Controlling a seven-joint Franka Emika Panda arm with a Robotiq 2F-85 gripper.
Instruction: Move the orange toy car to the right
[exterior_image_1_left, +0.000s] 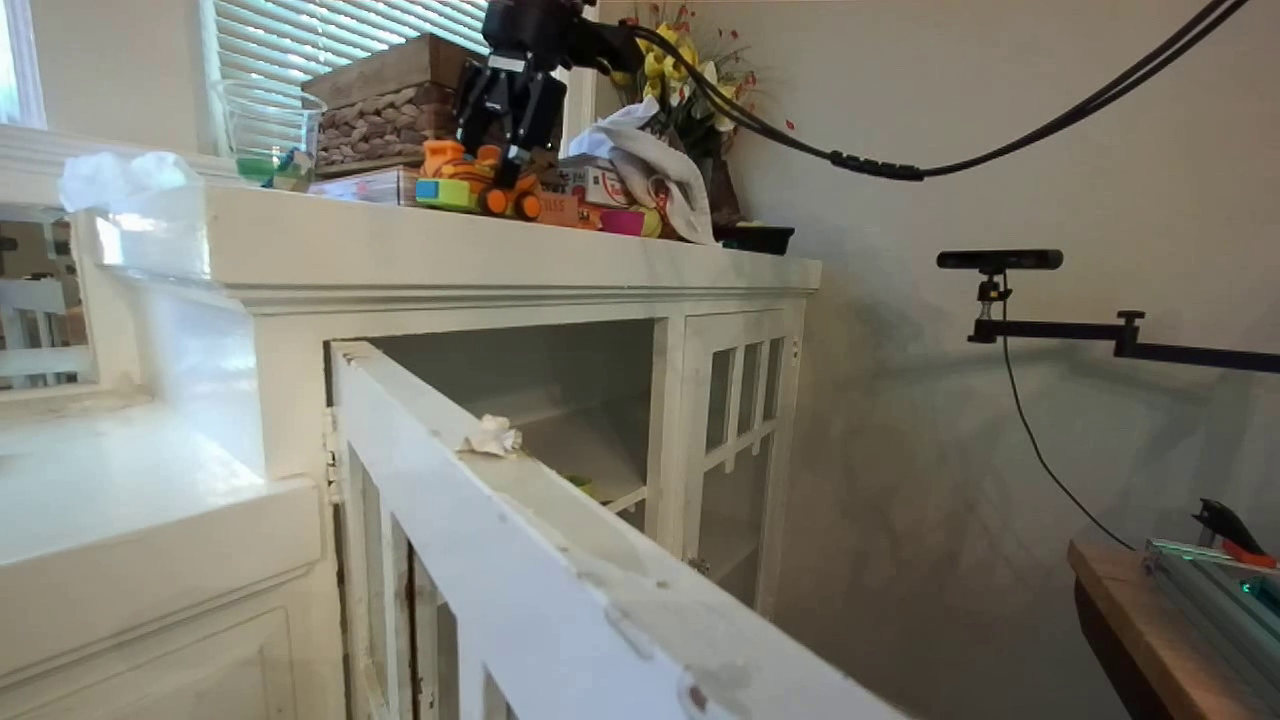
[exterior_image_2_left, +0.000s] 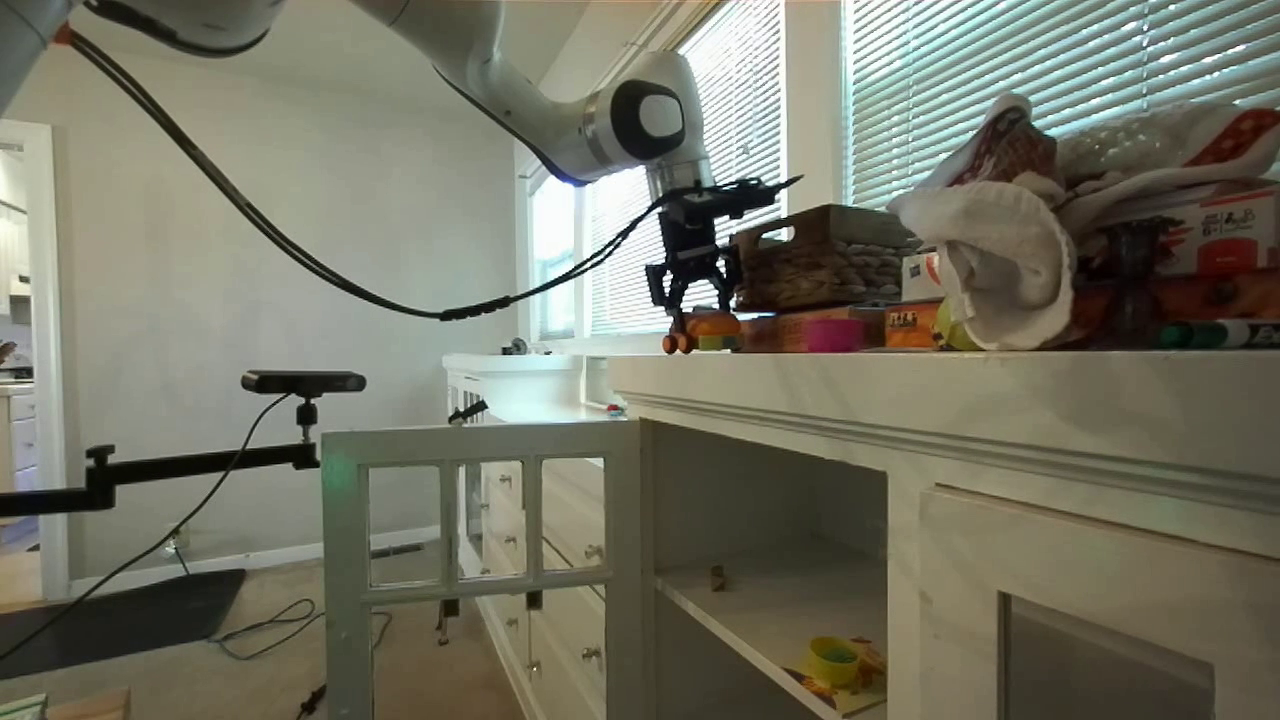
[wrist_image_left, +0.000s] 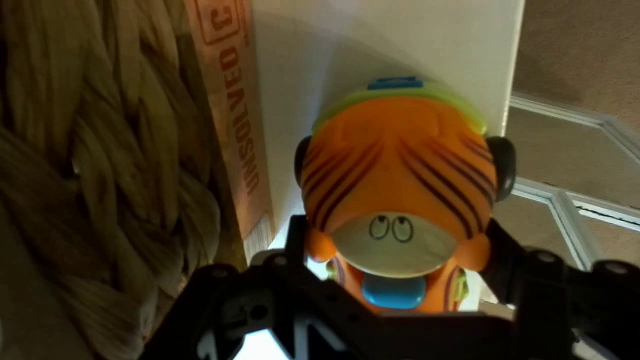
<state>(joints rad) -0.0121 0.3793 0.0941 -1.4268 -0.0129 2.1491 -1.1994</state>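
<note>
The orange toy car (exterior_image_1_left: 470, 172) stands on the white cabinet top, close to its front edge. It also shows in an exterior view (exterior_image_2_left: 712, 324). In the wrist view the car (wrist_image_left: 400, 165) shows its striped orange body, dark wheels, a face with eyes and blue and lime-green parts. My gripper (exterior_image_1_left: 490, 162) points down over the car, with one finger on each side of it. In the wrist view both fingertips (wrist_image_left: 397, 242) press against the orange knobs beside the face, so the gripper looks shut on the car. The car's underside is hidden.
A wicker basket (exterior_image_2_left: 815, 262) on flat orange boxes (wrist_image_left: 239, 115) stands beside the car. A magenta cup (exterior_image_2_left: 833, 335) and a white cloth (exterior_image_1_left: 665, 170) lie further along. A clear cup (exterior_image_1_left: 270, 125) stands on the other side. A cabinet door (exterior_image_2_left: 345, 560) hangs open below.
</note>
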